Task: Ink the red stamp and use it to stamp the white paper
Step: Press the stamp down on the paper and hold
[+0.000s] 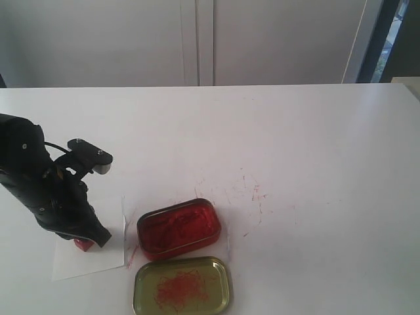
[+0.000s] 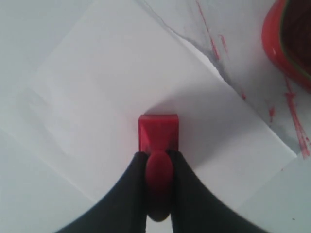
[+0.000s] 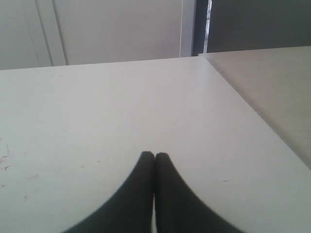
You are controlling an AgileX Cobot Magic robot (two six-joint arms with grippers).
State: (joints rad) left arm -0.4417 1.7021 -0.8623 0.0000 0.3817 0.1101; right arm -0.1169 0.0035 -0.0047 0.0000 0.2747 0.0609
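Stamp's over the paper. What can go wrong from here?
1. The white paper lies loose, nothing pinning it: it may lift with the red stamp.
2. The left gripper pinches only the narrow handle, so the stamp may tilt and print unevenly.
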